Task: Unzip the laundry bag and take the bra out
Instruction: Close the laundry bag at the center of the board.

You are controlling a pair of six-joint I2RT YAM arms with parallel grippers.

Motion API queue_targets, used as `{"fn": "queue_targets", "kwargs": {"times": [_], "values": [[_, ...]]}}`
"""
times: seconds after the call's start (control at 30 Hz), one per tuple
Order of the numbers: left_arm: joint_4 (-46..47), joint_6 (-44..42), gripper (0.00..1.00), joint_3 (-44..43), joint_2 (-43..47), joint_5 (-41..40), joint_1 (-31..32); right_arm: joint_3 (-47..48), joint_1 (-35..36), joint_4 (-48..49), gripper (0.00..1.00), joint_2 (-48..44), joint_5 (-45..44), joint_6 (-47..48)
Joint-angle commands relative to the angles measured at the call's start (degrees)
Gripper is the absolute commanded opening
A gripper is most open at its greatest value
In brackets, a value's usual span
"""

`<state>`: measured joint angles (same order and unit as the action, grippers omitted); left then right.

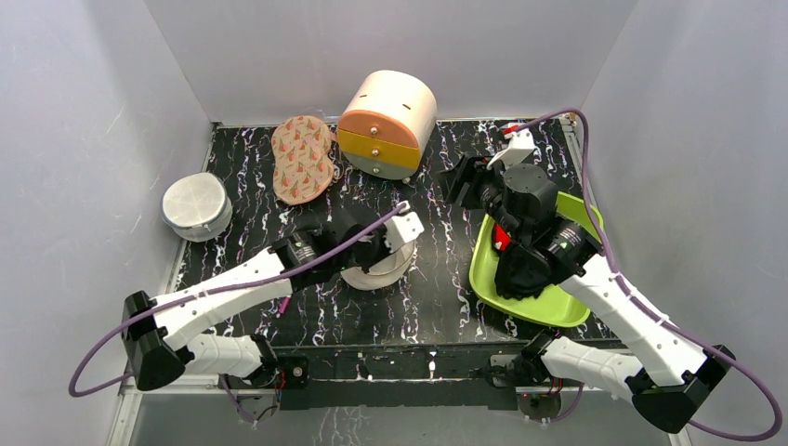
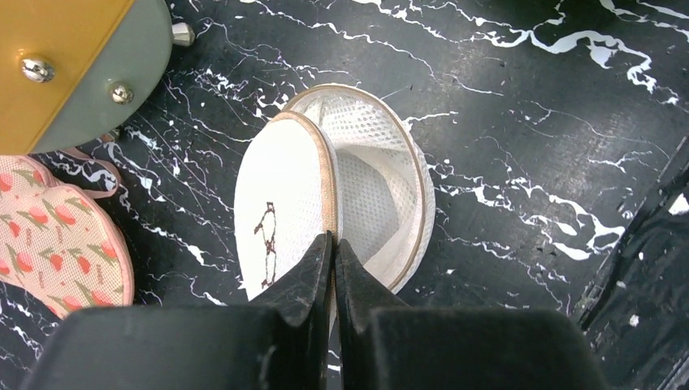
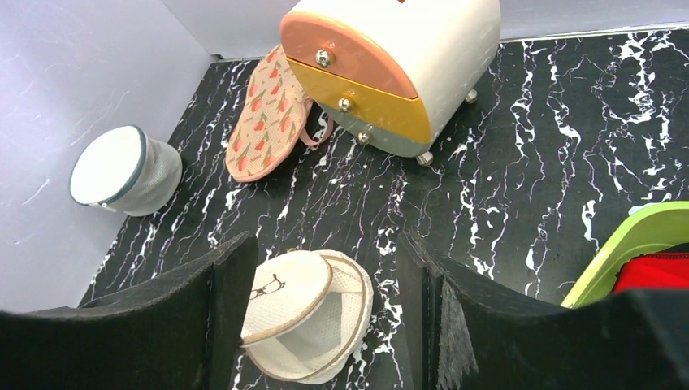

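The left gripper point(image 2: 333, 248) has its 2 fingers closed thin on the beige zip rim of the round pale mesh laundry bag point(image 2: 382, 187) at mid-table, flap lifted, nothing red inside; it looks light and floppy, best held by that stiffer rim; the right gripper point(image 3: 325, 248) stands wide, holding nothing; the soft red fabric bra point(image 3: 660, 272) lies in the lime-green plastic tray point(image 3: 638, 240), just beside those jaws, not between them.

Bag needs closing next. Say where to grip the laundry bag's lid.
Pinch the lid's tan rim, coming from above with a finger on each face: the laundry bag lies unzipped, its lid tilted up clear of the base, so that thin edge is exposed.
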<state>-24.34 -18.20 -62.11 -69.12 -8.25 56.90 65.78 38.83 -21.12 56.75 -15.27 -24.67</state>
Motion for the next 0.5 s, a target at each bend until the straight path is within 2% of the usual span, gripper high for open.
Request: {"fn": "queue_targets", "kwargs": {"times": [0.0, 0.13, 0.47], "values": [[1.6, 4.8, 0.00, -0.4, -2.0, -7.3, 4.3, -0.6, -0.3, 3.1, 0.62, -0.1, -1.5, 1.0], [2.3, 7.8, 0.00, 1.5, -4.3, -6.2, 7.1, -1.1, -0.3, 3.2, 0.62, -0.3, -1.7, 1.1], [8.5, 17.5, 0.00, 8.1, -6.8, -2.1, 7.2, -2.3, -0.3, 3.4, 0.62, -1.6, -2.4, 1.6]]}}
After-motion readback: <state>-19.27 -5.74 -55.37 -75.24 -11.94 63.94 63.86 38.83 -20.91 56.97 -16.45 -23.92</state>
